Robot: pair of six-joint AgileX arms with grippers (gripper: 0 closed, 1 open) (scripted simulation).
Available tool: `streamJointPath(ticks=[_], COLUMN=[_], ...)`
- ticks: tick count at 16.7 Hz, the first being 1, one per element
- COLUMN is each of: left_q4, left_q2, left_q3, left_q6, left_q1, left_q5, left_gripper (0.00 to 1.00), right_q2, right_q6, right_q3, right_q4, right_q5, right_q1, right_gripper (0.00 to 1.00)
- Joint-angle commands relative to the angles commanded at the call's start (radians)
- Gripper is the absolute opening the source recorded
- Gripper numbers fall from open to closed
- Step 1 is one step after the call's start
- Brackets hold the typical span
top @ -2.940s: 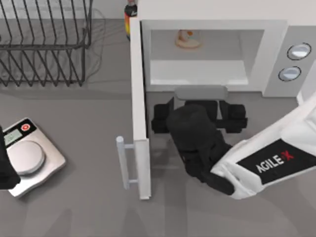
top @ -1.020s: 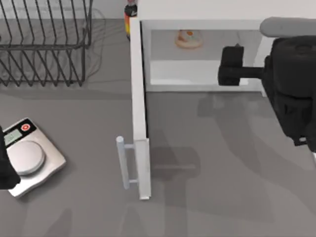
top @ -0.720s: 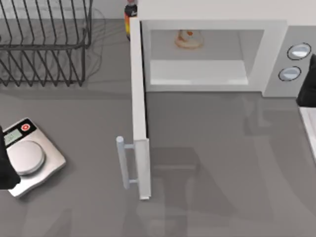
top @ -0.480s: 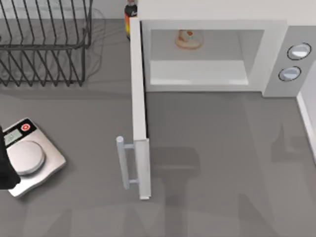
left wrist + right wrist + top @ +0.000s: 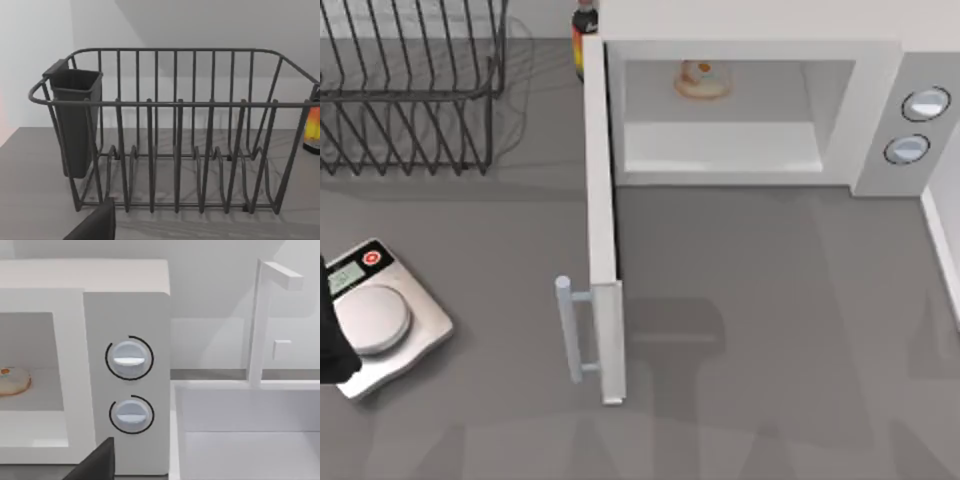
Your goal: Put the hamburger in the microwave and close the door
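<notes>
1. one hamburger [image 5: 701,81] sits inside the microwave [image 5: 760,25] cavity, toward the back, left of centre in the top view; right wrist view has it [image 5: 14,381] on the cavity floor.
2. door [image 5: 601,230] is swung fully open, standing edge-on out from the cavity's left side, bar handle [image 5: 566,330] on its outer face near the free end.
3. two round dials [image 5: 129,359] are on the grey side panel, one above the other.
4. left arm [image 5: 328,345] is parked at the table's left edge, touching or overlapping the kitchen scale [image 5: 375,317]; claw state: cannot tell.
5. right claw: cannot tell either.
6. wire dish rack [image 5: 410,85] is at the table's top left, with a dark cutlery cup [image 5: 76,122] on its end.
7. dark bottle [image 5: 583,32] stands between the rack and the microwave.
8. white sink [image 5: 245,435] with a faucet [image 5: 262,320] is just beside the microwave's dial side.
</notes>
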Motion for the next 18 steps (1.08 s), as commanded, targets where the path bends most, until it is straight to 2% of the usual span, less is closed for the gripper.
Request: streamJointPath(ticks=[5,18], left_q4=[0.000,0.000], left_q2=[0.000,0.000], left_q3=[0.000,0.000], left_q6=[0.000,0.000], left_q1=[0.000,0.000], left_q5=[0.000,0.000], left_gripper=[1.00,0.02], right_q2=[-0.008,-0.008], right_q6=[-0.002,-0.002], right_q3=[-0.005,-0.005], right_q4=[-0.001,-0.001], right_q5=[-0.005,-0.005], right_q1=[-0.005,-0.005], right_gripper=[1.00,1.00])
